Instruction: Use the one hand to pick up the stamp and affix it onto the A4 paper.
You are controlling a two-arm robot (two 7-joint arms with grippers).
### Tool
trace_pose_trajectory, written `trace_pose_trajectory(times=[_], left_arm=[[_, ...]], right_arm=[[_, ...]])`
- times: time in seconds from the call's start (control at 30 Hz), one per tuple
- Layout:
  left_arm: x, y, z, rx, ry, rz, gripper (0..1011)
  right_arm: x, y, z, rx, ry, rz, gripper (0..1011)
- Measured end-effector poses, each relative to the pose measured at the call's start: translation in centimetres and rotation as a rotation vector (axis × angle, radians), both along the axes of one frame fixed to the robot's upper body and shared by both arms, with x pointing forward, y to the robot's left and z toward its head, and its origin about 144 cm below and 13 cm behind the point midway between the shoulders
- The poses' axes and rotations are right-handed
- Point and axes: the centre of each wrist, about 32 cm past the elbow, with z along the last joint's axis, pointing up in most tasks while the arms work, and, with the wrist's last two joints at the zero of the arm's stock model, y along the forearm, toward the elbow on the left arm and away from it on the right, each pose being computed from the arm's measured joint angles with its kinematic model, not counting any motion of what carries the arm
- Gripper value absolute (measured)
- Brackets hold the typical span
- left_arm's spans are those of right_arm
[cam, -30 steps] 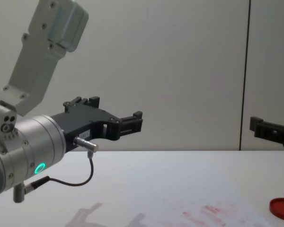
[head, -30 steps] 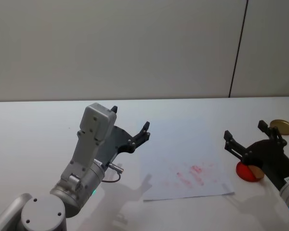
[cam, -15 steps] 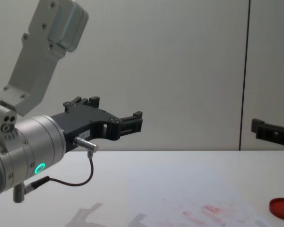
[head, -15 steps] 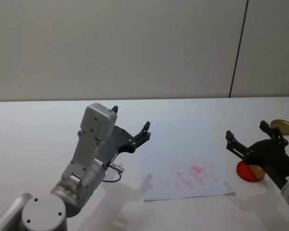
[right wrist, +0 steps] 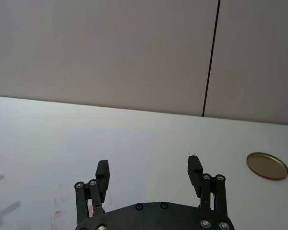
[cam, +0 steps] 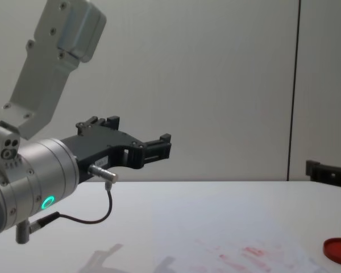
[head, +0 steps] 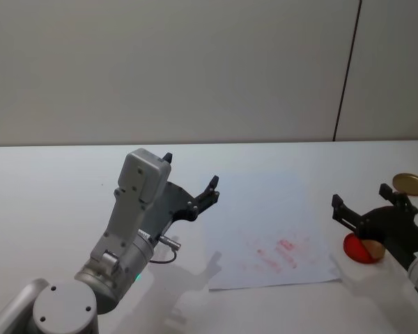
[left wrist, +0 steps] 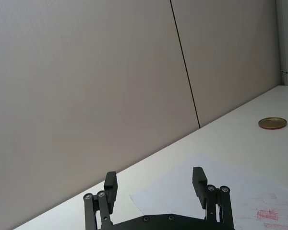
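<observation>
Head view: right gripper (head: pixel 361 196), fingers spread, hangs over the stamp (head: pixel 373 249), which seems to sit on the red ink pad (head: pixel 352 248) beside the A4 paper (head: pixel 251 223); left gripper (head: pixel 190 172) is raised, fingers spread. Chest view: stamp at right edge.

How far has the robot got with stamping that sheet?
Barely started. The paper carries red smudges, but the stamp sits on the red ink pad, not yet picked up. In hand: the right claw hovers open and empty by the stamp. The left claw is parked open beside the paper. Remaining: grasp the stamp, carry it over, press it down.
</observation>
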Motion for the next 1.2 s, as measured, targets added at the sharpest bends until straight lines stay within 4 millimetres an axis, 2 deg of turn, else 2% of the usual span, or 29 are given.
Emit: trace_pose_trajectory(times=[0.7, 1.1, 1.2], left_arm=[[0.0, 0.0, 0.0, 0.0, 0.0, 0.0, 993], [0.0, 0.0, 0.0, 0.0, 0.0, 0.0, 993], [0.0, 0.0, 0.0, 0.0, 0.0, 0.0, 993]], right_arm=[[0.3, -0.6, 1.0, -0.018, 0.149, -0.104, 1001], [0.7, -1.1, 0.5, -0.052, 0.229, -0.138, 1001], [0.9, -1.2, 0.2, -0.064, 0.25, -0.14, 941]])
